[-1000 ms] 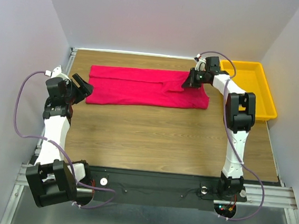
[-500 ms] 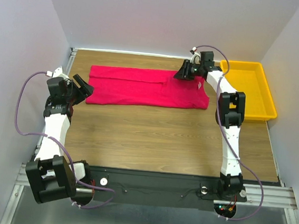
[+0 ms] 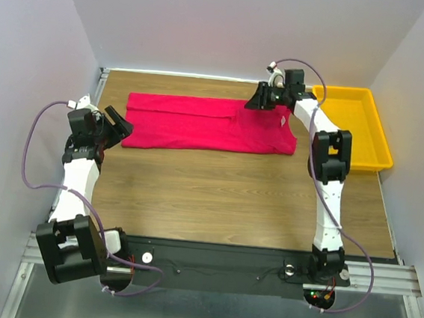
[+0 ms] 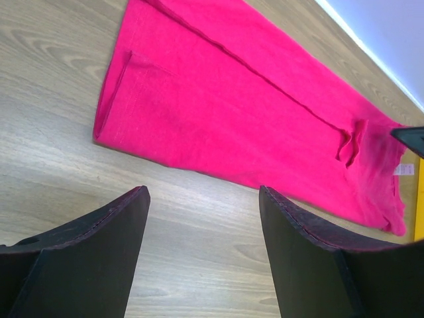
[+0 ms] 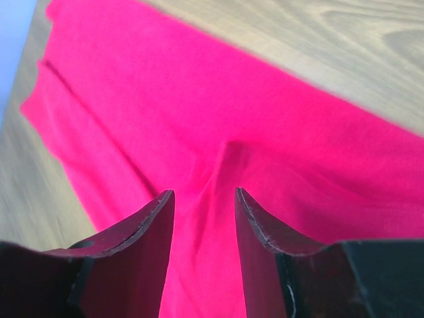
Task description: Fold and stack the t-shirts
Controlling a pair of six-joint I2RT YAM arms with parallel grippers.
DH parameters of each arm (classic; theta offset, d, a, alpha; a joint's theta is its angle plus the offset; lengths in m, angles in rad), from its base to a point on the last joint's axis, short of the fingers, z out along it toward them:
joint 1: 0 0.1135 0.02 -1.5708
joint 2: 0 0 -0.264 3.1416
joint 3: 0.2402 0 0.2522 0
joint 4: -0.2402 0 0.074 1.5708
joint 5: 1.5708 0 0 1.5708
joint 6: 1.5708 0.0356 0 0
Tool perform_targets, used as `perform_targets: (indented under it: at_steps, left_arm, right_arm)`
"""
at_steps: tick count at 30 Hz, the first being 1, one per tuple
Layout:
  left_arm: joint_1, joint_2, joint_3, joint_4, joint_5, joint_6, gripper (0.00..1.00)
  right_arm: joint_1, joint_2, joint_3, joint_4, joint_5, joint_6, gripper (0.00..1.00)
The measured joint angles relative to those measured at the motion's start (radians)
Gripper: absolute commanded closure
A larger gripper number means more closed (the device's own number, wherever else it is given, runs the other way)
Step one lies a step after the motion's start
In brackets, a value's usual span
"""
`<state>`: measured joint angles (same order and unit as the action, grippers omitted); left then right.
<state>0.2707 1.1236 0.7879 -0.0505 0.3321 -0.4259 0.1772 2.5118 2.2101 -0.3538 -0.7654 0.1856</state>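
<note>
One crimson-pink t-shirt lies flat on the wooden table as a long folded strip. Its white neck label shows near the right end. My right gripper hovers over the strip's far right part. Its jaws stand apart with nothing pinched, and only fabric lies beneath the right gripper. My left gripper waits just off the strip's left end. In the left wrist view the left gripper is wide open over bare wood, a little short of the shirt's edge.
A yellow tray stands at the back right corner, just right of the shirt's end. White walls close in the table's left, back and right sides. Bare wood lies between the shirt and the arm bases.
My right gripper has opened, let go of the shirt and moved a little back and left over it. The left arm has hardly moved.
</note>
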Motion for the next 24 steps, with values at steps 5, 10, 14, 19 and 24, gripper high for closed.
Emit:
perform_targets:
  at_steps: [5, 10, 14, 19, 24]
  left_arm:
    - [0.0, 0.066, 0.0, -0.002, 0.006, 0.005, 0.28]
    - [0.0, 0.141, 0.0, -0.04, 0.008, -0.007, 0.31]
    - [0.0, 0.153, 0.0, -0.066, 0.004, -0.026, 0.32]
    - [0.0, 0.188, 0.0, -0.073, 0.002, -0.045, 0.32]
    - [0.0, 0.295, 0.011, -0.07, 0.013, -0.062, 0.34]
  right_arm:
    - [-0.007, -0.27, -0.303, -0.018, 0.002, -0.219, 0.5]
    - [-0.021, -0.605, -0.615, -0.062, 0.079, -0.444, 0.5]
    - [-0.08, -0.774, -0.782, -0.08, 0.147, -0.491, 0.54]
    - [-0.185, -0.814, -0.947, -0.096, 0.252, -0.492, 0.54]
    - [-0.198, -0.782, -0.982, -0.118, 0.303, -0.489, 0.52]
